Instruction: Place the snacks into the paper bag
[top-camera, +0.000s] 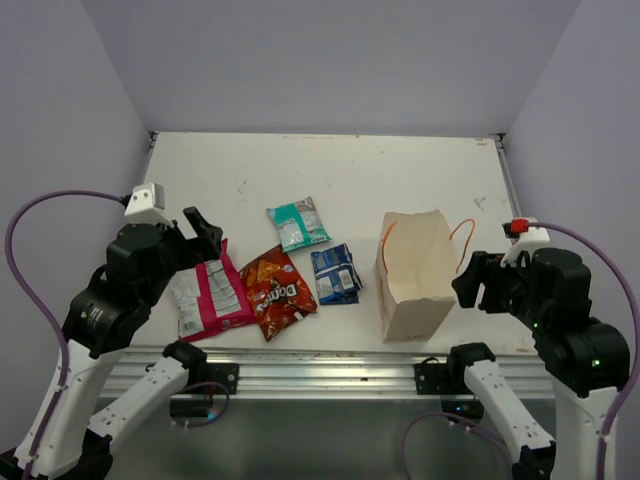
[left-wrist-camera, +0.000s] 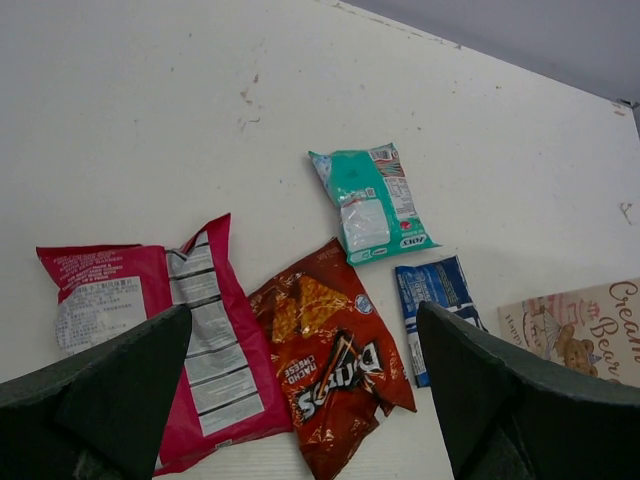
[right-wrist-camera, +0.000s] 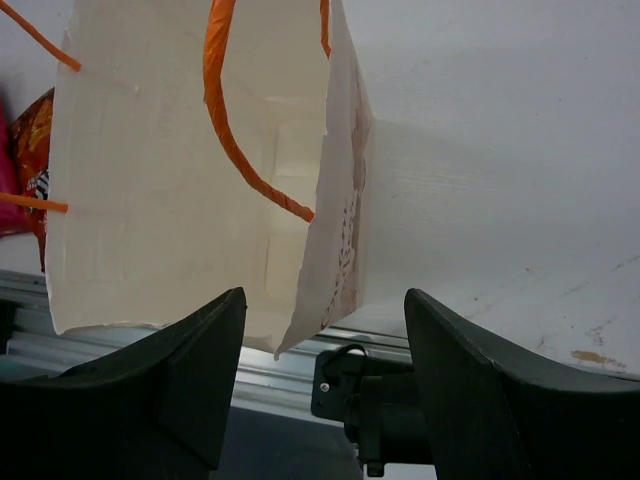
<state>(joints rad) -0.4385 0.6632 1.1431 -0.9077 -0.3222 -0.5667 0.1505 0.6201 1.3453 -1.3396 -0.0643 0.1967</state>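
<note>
Top external view: the left gripper (top-camera: 205, 230) hovers over the near left part of the counter (top-camera: 330, 170), its fingers spread wide and holding nothing. The pink-and-white packet (top-camera: 208, 298) lies flat just below it, close to the near edge. Touching its right side is the red-orange Doritos packet (top-camera: 277, 291). The teal-and-white packet (top-camera: 298, 223) lies a little farther from the near edge, toward the counter's middle, and the dark blue packet (top-camera: 335, 273) lies just right of the Doritos. Right of these, by the near edge, the paper bag (top-camera: 415, 275) sits with its mouth open and its orange string handles loose; no packet shows inside it. The right gripper (top-camera: 470, 283) hangs just beside the bag's right wall, released and empty.
</note>
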